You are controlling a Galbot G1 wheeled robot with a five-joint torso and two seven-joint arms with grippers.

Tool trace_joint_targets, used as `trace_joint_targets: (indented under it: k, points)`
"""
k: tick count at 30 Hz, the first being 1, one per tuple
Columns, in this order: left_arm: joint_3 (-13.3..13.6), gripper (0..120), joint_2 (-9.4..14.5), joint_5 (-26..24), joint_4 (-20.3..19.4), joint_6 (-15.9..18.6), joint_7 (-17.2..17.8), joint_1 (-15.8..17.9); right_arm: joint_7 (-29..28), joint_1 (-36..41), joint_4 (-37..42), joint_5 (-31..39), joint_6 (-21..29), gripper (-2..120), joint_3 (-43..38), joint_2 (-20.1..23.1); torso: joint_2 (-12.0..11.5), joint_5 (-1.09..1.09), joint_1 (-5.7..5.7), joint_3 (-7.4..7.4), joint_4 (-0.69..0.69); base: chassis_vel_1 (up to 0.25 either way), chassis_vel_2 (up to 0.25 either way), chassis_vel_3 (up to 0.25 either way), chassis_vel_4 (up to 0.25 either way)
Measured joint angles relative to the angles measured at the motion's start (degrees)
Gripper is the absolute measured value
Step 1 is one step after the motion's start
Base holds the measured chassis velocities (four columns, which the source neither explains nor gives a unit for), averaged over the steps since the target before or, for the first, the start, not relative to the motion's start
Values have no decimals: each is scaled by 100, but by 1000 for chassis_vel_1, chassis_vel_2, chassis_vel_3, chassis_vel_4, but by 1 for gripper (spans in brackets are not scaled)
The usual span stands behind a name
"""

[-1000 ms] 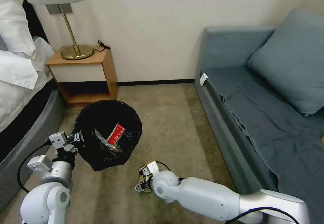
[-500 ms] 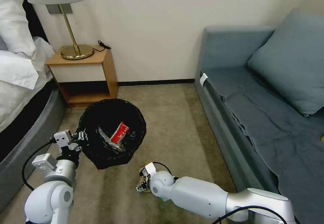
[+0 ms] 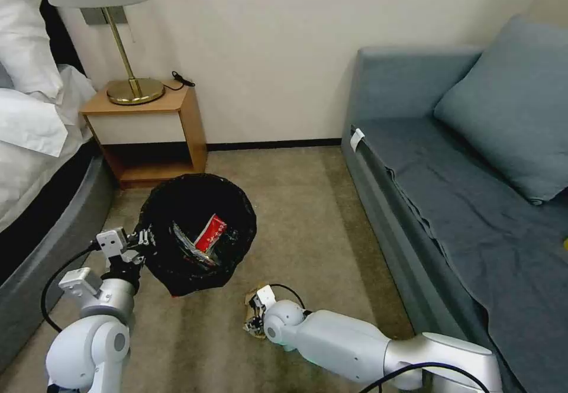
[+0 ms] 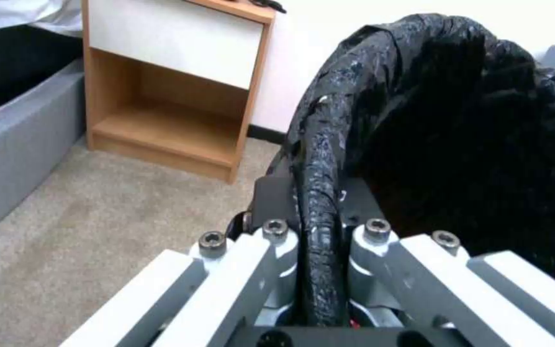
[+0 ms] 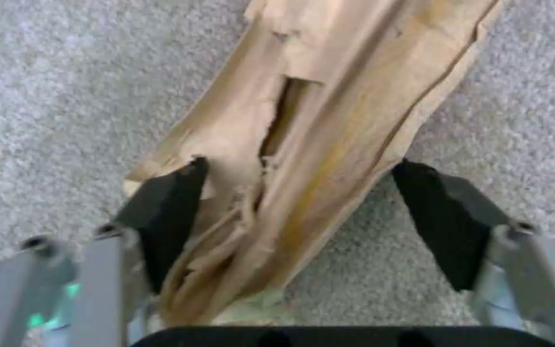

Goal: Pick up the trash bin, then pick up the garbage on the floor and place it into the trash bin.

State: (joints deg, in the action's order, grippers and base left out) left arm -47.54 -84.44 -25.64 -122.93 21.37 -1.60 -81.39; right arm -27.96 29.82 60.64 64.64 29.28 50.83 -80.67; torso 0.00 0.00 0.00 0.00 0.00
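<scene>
The trash bin (image 3: 173, 202), lined with a crinkly black bag, hangs tilted just above the carpet. My left gripper (image 3: 139, 244) is shut on its rim (image 4: 321, 159). A red-and-white wrapper (image 3: 210, 232) and other litter lie inside it. To the right of the bin, my right gripper (image 3: 253, 321) is down at the floor and stands open around a tan crumpled scrap (image 5: 316, 120) of garbage. In the right wrist view one black pad (image 5: 169, 212) touches the scrap's edge. The other pad (image 5: 443, 219) stands a little off it.
A wooden nightstand (image 3: 148, 138) with a brass lamp (image 3: 133, 88) stands behind the bin. The bed (image 3: 35, 162) runs along the left and a blue-grey sofa (image 3: 461, 192) along the right. Open carpet (image 3: 296, 215) lies between them.
The left arm has carried the bin a little to the right. The right gripper has sunk lower onto the scrap and stays open around it.
</scene>
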Motion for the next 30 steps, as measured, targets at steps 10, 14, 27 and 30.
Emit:
trace_joint_targets:
  k: [10,14,27,30]
  points:
    - [66,5,0,48,-4,12,12,16,63,42,33,-69,-65,38,-92,40,0,-1,0,0,-1,0,0,0,0]
    - [87,5,-1,52,-33,17,20,10,63,54,73,-79,-77,25,-108,69,0,-1,0,0,-1,0,0,0,0]
    - [58,5,40,32,-47,30,24,-4,-8,26,215,-63,-179,0,-162,121,0,-1,0,0,-1,0,0,0,0]
    - [19,5,67,13,-47,34,22,-30,-61,24,294,-55,-205,0,-215,144,0,-1,0,0,-1,0,0,0,0]
